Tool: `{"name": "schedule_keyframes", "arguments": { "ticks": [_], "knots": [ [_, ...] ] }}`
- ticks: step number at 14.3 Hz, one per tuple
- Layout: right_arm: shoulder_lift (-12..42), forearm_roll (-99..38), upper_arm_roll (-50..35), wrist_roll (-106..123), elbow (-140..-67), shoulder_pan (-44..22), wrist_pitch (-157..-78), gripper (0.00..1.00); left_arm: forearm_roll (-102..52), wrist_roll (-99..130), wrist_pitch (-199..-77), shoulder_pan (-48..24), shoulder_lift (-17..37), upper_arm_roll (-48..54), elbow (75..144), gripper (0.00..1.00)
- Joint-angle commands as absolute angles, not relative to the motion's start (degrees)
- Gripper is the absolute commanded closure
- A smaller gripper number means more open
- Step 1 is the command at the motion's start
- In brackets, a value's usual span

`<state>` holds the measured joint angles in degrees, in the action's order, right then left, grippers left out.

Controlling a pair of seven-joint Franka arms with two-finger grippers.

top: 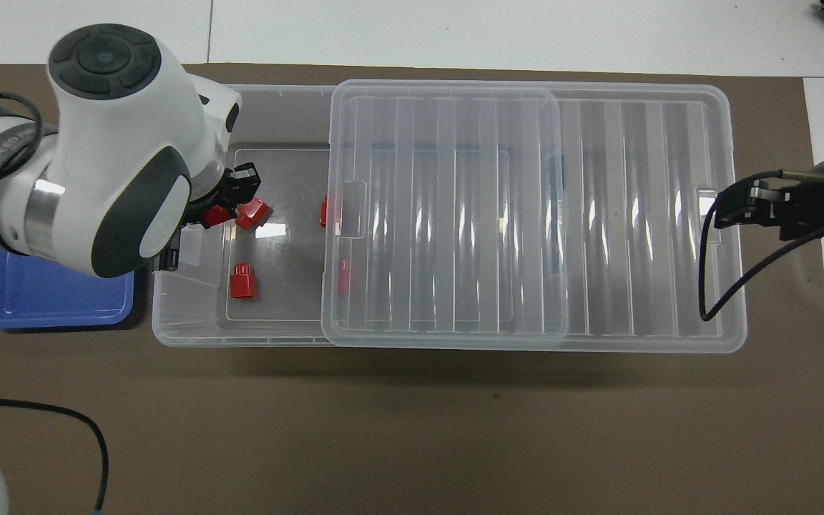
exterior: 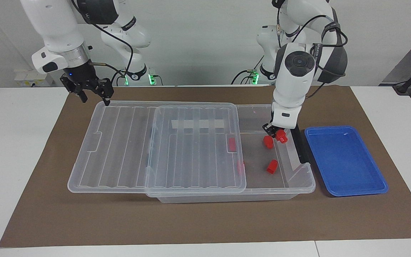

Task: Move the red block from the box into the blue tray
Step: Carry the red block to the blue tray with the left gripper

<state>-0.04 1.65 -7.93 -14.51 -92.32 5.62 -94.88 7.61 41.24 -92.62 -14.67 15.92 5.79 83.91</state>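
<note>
My left gripper (exterior: 275, 133) (top: 229, 202) is shut on a red block (exterior: 281, 136) (top: 216, 214) and holds it up over the uncovered end of the box (exterior: 300, 186) (top: 190, 335), close to the wall beside the blue tray (exterior: 344, 160) (top: 47, 304). Two more red blocks (exterior: 268, 142) (top: 252, 212) (exterior: 272, 166) (top: 242, 280) lie on the box floor. Two others (exterior: 232, 144) (exterior: 240, 167) show through the lid. My right gripper (exterior: 95, 99) (top: 719, 214) hangs open over the lid's end, holding nothing.
The clear ribbed lid (exterior: 155, 142) (top: 526, 214) lies slid toward the right arm's end, covering most of the box and overhanging it. A dark latch (exterior: 300, 144) stands on the box wall next to the tray. My left arm hides much of the tray from overhead.
</note>
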Motion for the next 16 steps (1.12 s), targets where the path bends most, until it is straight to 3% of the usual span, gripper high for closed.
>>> {"name": "schedule_keyframes", "arguments": {
  "ticks": [1,7,12,16],
  "knots": [
    [-1.84,0.7,-7.91,-13.09,-97.98,7.64,-101.32,1.0,7.65,27.92,-87.63,-8.99,16.27,5.45,80.68,0.83],
    [0.25,1.67,-7.91,-11.17,-102.04,13.17,-109.41,1.0,7.38,-1.11,-92.53,6.92,14.24,5.8,83.66,0.83],
    [3.95,3.94,-7.91,-9.06,-102.74,16.43,-114.61,1.0,6.86,-8.78,-114.05,13.0,7.74,5.8,103.86,0.84],
    [4.75,4.22,-7.91,-9.05,-104.41,16.96,-115.66,1.0,6.51,-10.72,-124.7,13.45,10.18,5.8,109.24,0.84]
  ]
}}
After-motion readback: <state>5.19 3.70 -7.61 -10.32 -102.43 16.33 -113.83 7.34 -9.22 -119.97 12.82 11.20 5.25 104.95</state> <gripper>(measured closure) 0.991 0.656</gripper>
